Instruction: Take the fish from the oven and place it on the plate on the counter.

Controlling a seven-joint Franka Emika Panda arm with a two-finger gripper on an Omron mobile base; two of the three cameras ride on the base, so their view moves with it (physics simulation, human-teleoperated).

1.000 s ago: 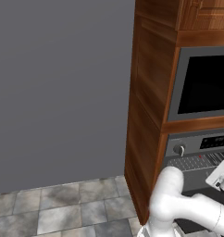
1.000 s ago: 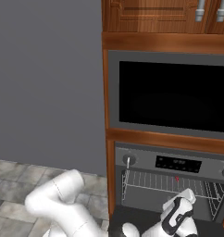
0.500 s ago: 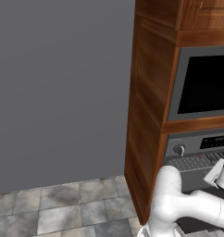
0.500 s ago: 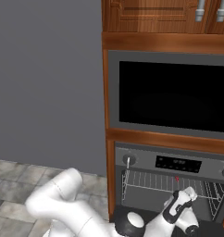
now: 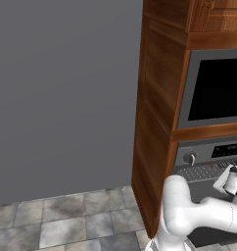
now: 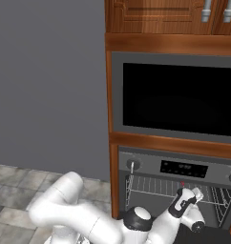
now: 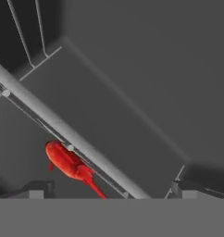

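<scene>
red fish (image 7: pixel 67 162), oven (image 6: pixel 177 167) rack, no legible writing

Plain grey wall (image 5: pixel 61 93), grey stone-tile floor (image 5: pixel 66 223), tall wooden cabinet (image 5: pixel 157 122), microwave (image 6: pixel 179 97) built in

The arm (image 5: pixel 199 215) is all glossy white, made of fat rounded links that look kinda like plumbing elbows. From the right base view there's a white round cap (image 6: pixel 137 218) on one joint, ringed in black. The hand (image 6: pixel 186 202) is white with black trim, and the fingertips (image 7: pixel 37 189) are small, dark and blocky.
</scene>
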